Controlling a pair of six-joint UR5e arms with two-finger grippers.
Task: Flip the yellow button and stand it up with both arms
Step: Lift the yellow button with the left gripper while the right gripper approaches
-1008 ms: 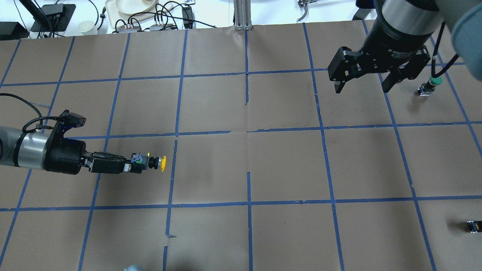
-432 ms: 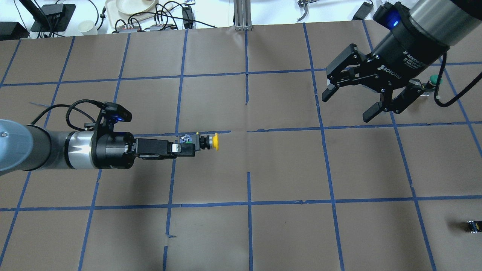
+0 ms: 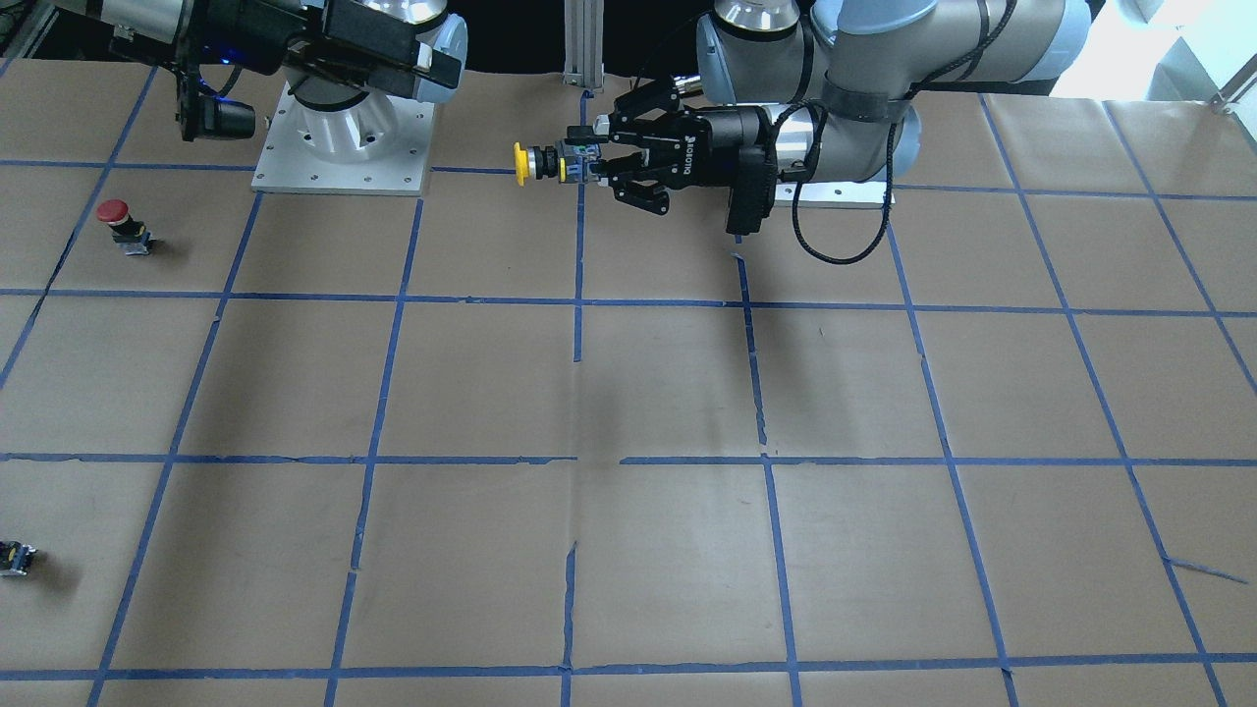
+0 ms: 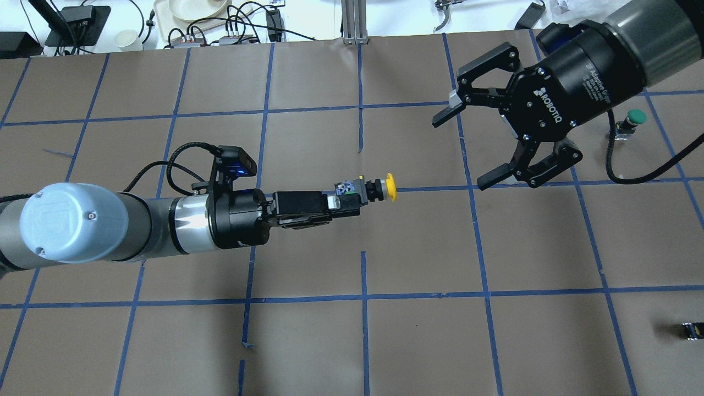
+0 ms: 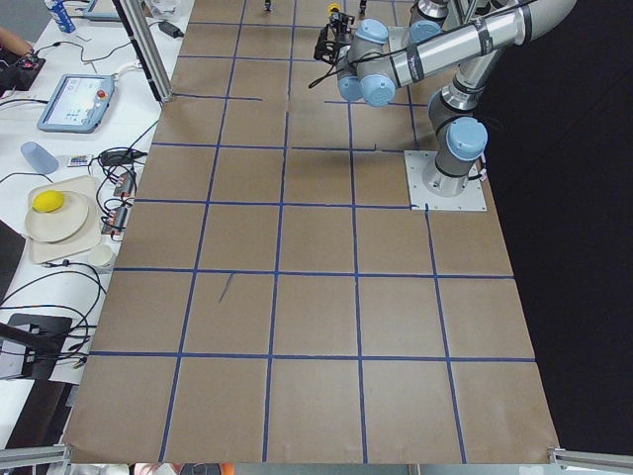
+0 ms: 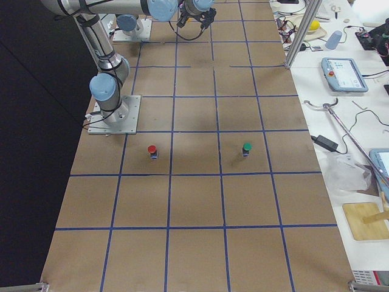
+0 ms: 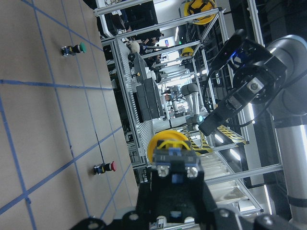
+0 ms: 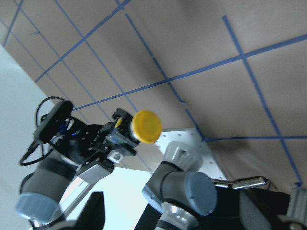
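The yellow button [image 4: 390, 187] is held in the air, lying sideways, with its yellow cap pointing at the right arm. My left gripper [image 4: 347, 203] is shut on its black-and-silver body. In the front-facing view the button [image 3: 521, 164] sticks out of the left gripper [image 3: 581, 162]. My right gripper [image 4: 463, 149] is open and empty. It faces the cap from a short gap away and does not touch it. The right wrist view shows the cap [image 8: 147, 126] head-on. The left wrist view shows the cap [image 7: 168, 143] past the body.
A green-capped button [image 4: 632, 118] stands at the far right under the right arm. A red-capped button [image 3: 118, 221] stands near the right arm's base. Its black-and-yellow body shows at the near right. Brown paper with blue tape lines [image 4: 363, 297] covers the table.
My left arm has carried the yellow button to the right and higher up. My right gripper has swung left and turned its open jaws toward the cap.
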